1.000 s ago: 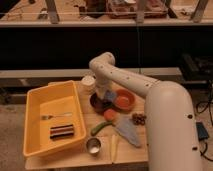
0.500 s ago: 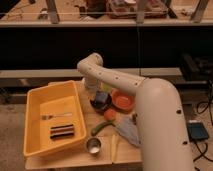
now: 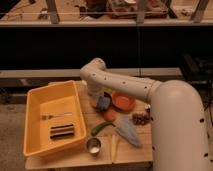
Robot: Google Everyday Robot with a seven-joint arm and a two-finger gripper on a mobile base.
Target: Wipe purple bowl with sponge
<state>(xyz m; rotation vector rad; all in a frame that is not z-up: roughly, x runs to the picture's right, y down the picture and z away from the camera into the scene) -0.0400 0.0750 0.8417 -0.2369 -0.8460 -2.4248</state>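
We can't tell how the gripper has its fingers set; it hangs low at the sponge, which sits over the purple bowl, just left of the orange bowl. We judge the sponge soft, light and best pinched by its edges, the bowl stiff and liable to slide. No writing is readable.

A robot test lab rather than a home: a small wooden counter carries a yellow bin and toy-like food, the gripper poised there, with dark railings and cluttered workbenches far behind.
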